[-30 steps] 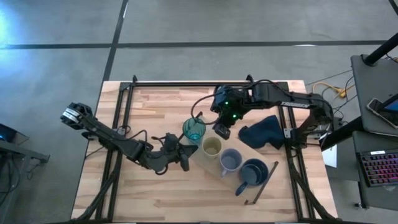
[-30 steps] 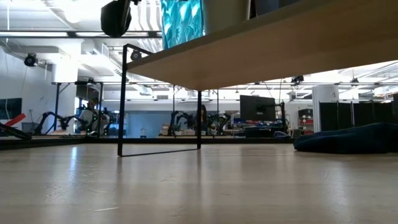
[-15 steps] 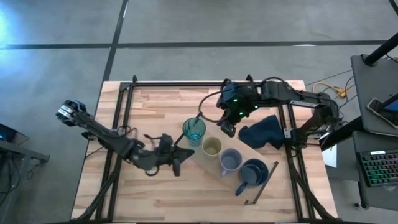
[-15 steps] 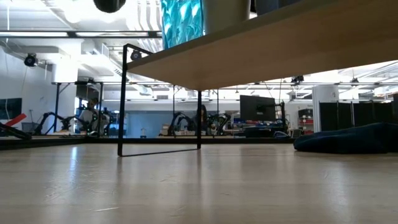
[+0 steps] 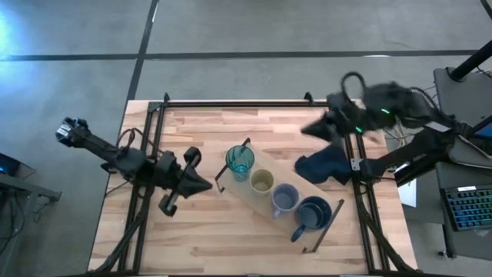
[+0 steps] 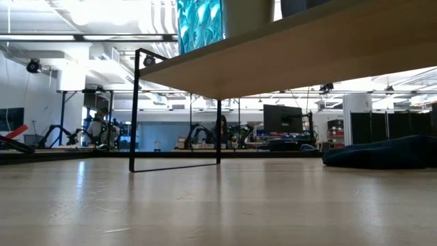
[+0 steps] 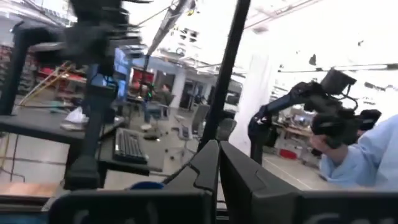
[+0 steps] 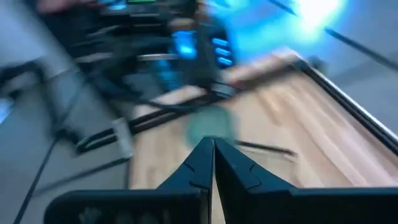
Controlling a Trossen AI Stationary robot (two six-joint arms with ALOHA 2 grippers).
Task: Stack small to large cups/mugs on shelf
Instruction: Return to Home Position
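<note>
The four cups stand in a row on the light-wood shelf (image 5: 244,192), which lies slantwise mid-table: teal tumbler (image 5: 240,161), olive cup (image 5: 262,182), periwinkle cup (image 5: 285,198) and navy handled mug (image 5: 313,213). The low view shows the shelf (image 6: 307,55) from below, with the tumbler (image 6: 199,24) and the olive cup (image 6: 249,15) on it. My left gripper (image 5: 204,184) is shut and empty, left of the tumbler. My right gripper (image 5: 309,129) is shut and empty, blurred, above the table's far right part. Both also show shut in the wrist views (image 7: 217,163) (image 8: 211,155).
A dark blue cloth (image 5: 323,167) lies on the table right of the shelf; it also shows in the low view (image 6: 386,152). The shelf's dark metal bars (image 6: 136,109) stand at its short ends. Black frame rails (image 5: 150,146) run along the table's sides.
My left gripper has drawn back from the shelf toward the table's left edge. My right gripper has swung quickly away from the cups toward the table's far right corner. The cups and the shelf have stayed in place.
</note>
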